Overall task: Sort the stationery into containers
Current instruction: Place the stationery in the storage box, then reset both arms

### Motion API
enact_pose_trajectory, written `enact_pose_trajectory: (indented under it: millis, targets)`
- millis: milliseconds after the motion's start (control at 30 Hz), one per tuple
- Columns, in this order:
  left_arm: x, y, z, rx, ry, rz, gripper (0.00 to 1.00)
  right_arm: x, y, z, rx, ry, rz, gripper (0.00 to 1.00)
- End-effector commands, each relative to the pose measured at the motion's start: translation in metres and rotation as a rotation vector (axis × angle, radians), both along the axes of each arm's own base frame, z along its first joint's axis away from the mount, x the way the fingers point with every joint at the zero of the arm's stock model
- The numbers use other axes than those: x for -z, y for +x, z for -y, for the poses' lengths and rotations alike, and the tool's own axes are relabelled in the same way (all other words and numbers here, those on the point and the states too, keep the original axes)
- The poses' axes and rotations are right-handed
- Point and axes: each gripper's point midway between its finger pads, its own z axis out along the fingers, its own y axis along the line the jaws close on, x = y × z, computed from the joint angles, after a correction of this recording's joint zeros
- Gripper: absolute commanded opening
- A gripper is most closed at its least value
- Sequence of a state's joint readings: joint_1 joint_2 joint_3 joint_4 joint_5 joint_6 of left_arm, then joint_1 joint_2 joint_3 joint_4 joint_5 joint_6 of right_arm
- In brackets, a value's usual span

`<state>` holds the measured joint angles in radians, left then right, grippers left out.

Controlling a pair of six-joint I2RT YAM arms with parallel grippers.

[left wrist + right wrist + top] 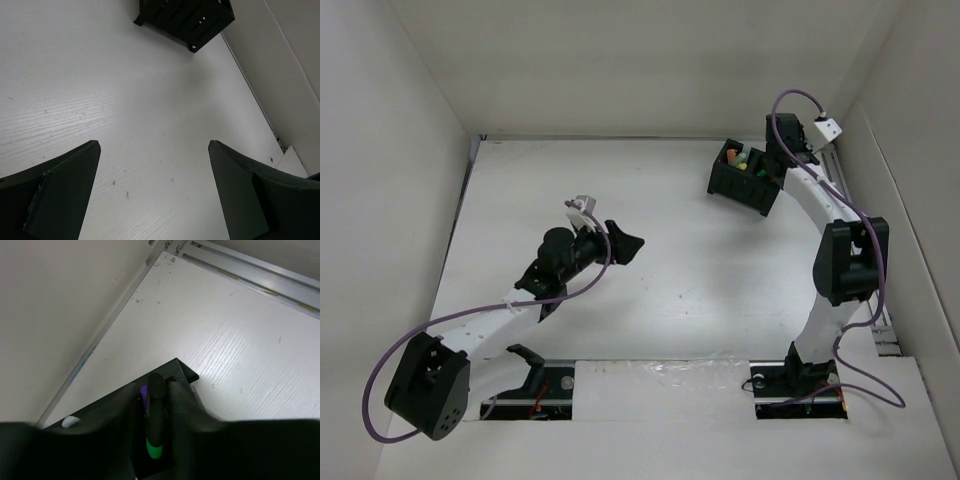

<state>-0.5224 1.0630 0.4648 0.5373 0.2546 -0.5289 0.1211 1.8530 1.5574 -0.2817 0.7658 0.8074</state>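
The black organiser box [740, 178] stands at the far right of the table, with orange and green markers [745, 158] showing in it. My right gripper [782, 150] hangs over its right compartment. In the right wrist view the gripper [152, 405] is opening around a black marker with a green end [155, 415], lengthwise just above the box rim [175, 367]. A purple-ended marker [144, 392] shows behind it inside the compartment. My left gripper [625, 243] is open and empty above the middle of the table [154, 145]. The organiser also shows far ahead in the left wrist view [187, 17].
White walls close in the table on the left, back and right. An aluminium rail [240, 267] runs along the right wall beside the organiser. Both arm bases sit at the near edge.
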Motion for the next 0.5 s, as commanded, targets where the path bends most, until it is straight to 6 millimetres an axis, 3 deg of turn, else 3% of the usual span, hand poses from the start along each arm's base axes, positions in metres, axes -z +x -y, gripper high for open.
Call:
enact_pose_trajectory:
  millis: [0,33,100,167,233,267,367,433,467]
  targets:
    - [-0.016,-0.002,-0.001,0.008,-0.038,0.058,0.87,-0.025,0.001,-0.005,0.019,-0.015,0.048,0.48]
    - [-0.016,-0.002,-0.001,0.008,-0.038,0.058,0.87,-0.035,0.002,-0.007,0.009,-0.006,0.07,0.62]
    - [-0.016,-0.004,-0.003,0.009,-0.047,0.053,0.87,-0.042,0.001,-0.019,-0.034,0.027,0.086,1.0]
    - [-0.024,-0.004,-0.004,0.019,-0.066,0.084,0.87,-0.061,-0.008,-0.023,-0.052,0.037,0.117,1.0]
    - [-0.019,-0.006,-0.004,0.019,-0.064,0.08,0.87,-0.064,-0.015,-0.04,-0.103,0.065,0.131,1.0]
    - [-0.02,-0.006,-0.004,0.017,-0.071,0.074,0.87,-0.083,-0.023,-0.045,-0.124,0.077,0.174,1.0]
    - [-0.023,-0.008,-0.001,0.04,-0.079,0.083,0.87,-0.097,-0.045,-0.072,-0.199,0.11,0.217,1.0]
    - [-0.015,-0.007,0.0,0.039,-0.076,0.056,0.93,-0.1,-0.057,-0.095,-0.278,0.151,0.236,1.0]
    - [-0.015,-0.009,0.001,0.049,-0.077,0.055,0.95,-0.087,-0.066,-0.113,-0.335,0.166,0.219,1.0]
